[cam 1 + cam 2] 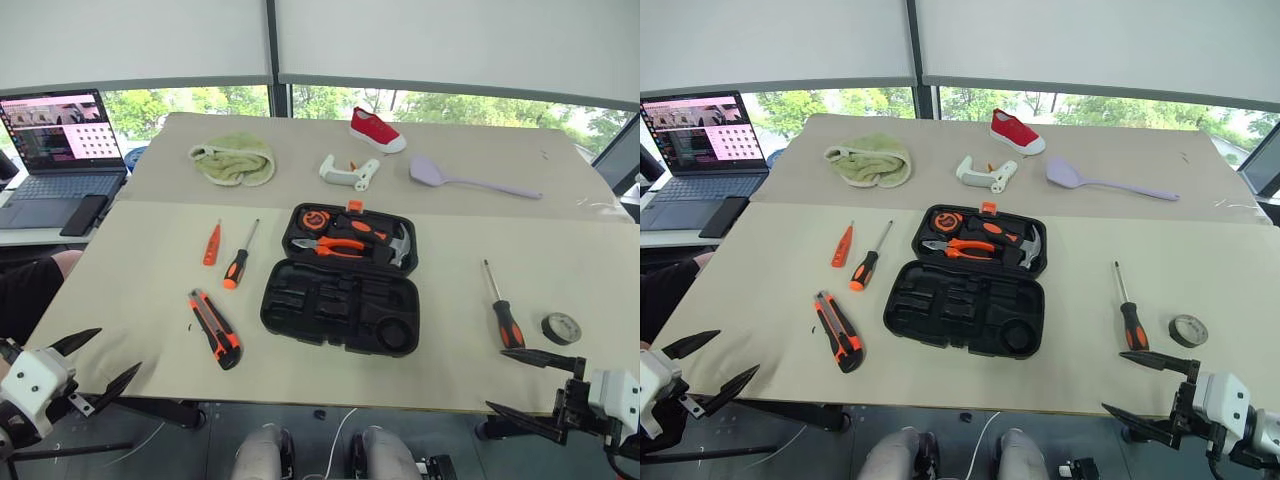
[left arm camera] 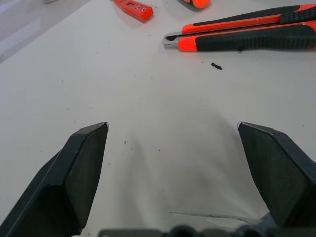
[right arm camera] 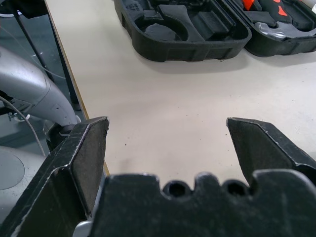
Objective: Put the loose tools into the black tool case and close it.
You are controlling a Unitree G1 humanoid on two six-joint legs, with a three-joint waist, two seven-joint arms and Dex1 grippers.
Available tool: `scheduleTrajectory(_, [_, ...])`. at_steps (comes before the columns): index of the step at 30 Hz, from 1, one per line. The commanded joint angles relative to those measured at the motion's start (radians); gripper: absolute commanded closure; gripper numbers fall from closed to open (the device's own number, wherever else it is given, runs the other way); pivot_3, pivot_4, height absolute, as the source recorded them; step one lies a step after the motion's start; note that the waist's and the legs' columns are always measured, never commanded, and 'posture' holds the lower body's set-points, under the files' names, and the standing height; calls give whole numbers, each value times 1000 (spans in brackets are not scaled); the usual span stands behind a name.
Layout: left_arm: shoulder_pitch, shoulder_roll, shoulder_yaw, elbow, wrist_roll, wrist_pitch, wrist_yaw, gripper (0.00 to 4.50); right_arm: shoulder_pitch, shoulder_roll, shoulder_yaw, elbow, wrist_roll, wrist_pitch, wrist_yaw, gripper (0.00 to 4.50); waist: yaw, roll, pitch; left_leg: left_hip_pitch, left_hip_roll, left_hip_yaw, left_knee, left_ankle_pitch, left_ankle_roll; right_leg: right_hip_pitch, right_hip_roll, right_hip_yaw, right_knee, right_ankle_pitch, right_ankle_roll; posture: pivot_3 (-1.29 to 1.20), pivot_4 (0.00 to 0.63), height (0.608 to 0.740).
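1. The black plastic clamshell tool case [image 1: 340,280] lies open at the middle of the beige table [image 1: 130,290], with pliers and a hammer in its far half and empty moulded slots in the near half.
2. To its left lie the orange-black utility knife [image 1: 214,328], a black-and-orange-handled screwdriver [image 1: 239,257] and a slim all-orange screwdriver [image 1: 212,243].
3. To its right lie a second black-and-orange-handled screwdriver [image 1: 503,310] and a small dark tape roll [image 1: 561,327].
4. The left gripper [image 1: 96,366] and right gripper [image 1: 527,383] hover at the near edge, fingers spread wide, holding nothing.
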Motion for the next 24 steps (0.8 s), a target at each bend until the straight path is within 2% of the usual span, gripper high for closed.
scheduleTrajectory(1, [7, 25, 42, -48, -119, 161, 23, 0, -40, 16, 4, -55, 50, 11, -51, 65, 0, 0, 0, 0, 0, 0, 0, 0, 0, 0, 0, 0, 0, 0, 0, 0, 150, 738])
scheduleTrajectory(2, [11, 26, 70, -66, -208, 289, 44, 0, -71, 43, 23, -105, 101, 57, -85, 65, -2, -1, 0, 0, 0, 0, 0, 0, 0, 0, 0, 0, 0, 0, 0, 0, 150, 738])
scheduleTrajectory(4, [13, 12, 118, -78, -279, 410, 98, 0, -112, 64, 58, -178, 147, 142, -141, 65, -16, -1, 0, 0, 2, 0, 0, 0, 0, 0, 1, 0, 1, 0, 0, 0, 150, 738])
scheduleTrajectory(6, [24, -8, 155, -73, -269, 455, 166, 0, -148, 68, 71, -223, 176, 200, -179, 65, -22, 0, 0, 0, 4, -1, 0, 1, -1, 0, 1, 1, 2, 1, 8, 0, 150, 738])
scheduleTrajectory(9, [33, -38, 218, -76, -290, 581, 290, 0, -211, 84, 81, -282, 216, 261, -253, 65, -23, 0, 0, 0, 3, -1, 0, 1, -1, 0, 1, 1, 2, 3, 4, 0, 150, 738])
scheduleTrajectory(13, [34, -60, 249, -134, -356, 673, 316, 0, -224, 110, 114, -339, 219, 300, -296, 65, -14, -3, 0, 0, 1, -2, 0, 1, -1, 0, 0, 0, 2, 3, 4, 0, 150, 738])
scheduleTrajectory(18, [-73, 2, 219, -243, -492, 868, 376, 0, -219, 139, 122, -328, 189, 287, -309, 65, 8, -4, 0, -1, -1, -2, 0, 0, -2, 0, -2, -1, 1, 3, 3, 0, 150, 738])
scheduleTrajectory(23, [-145, 136, 117, -362, -590, 1120, 410, 0, -214, 131, 117, -322, 174, 261, -277, 65, 1, -4, -1, -2, -2, -3, 0, 1, -3, 0, -1, -1, 2, 4, 6, 0, 150, 738])
scheduleTrajectory(24, [-163, 160, 95, -393, -622, 1178, 434, 0, -215, 123, 111, -318, 175, 256, -263, 65, -2, -4, -1, -1, -2, -2, 0, 4, -8, 0, 0, -1, 2, 4, 6, 0, 150, 738])
